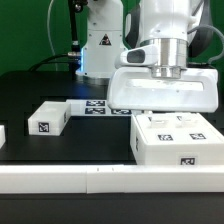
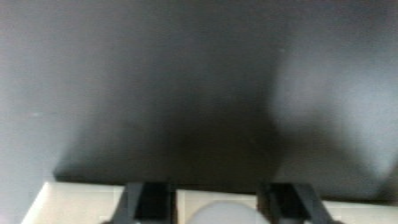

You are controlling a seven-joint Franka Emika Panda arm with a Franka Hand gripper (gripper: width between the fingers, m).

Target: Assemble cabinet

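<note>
The cabinet [image 1: 176,142], a big white box with black-and-white tags on its top and front, stands at the exterior view's right, near the front. My gripper [image 1: 160,113] hangs tilted over its back edge, and the wide white hand hides the fingertips. In the wrist view the two dark fingers [image 2: 151,200] stand close together at my gripper [image 2: 217,206], with a pale rounded part between them. The cabinet's cream surface [image 2: 80,203] runs under them. The picture is blurred, but the jaws look partly open at the cabinet.
A small white tagged block [image 1: 48,118] lies at the exterior view's left. The marker board [image 1: 95,104] lies flat behind it, toward the robot base. A long white rail [image 1: 110,178] runs along the front edge. The table is black.
</note>
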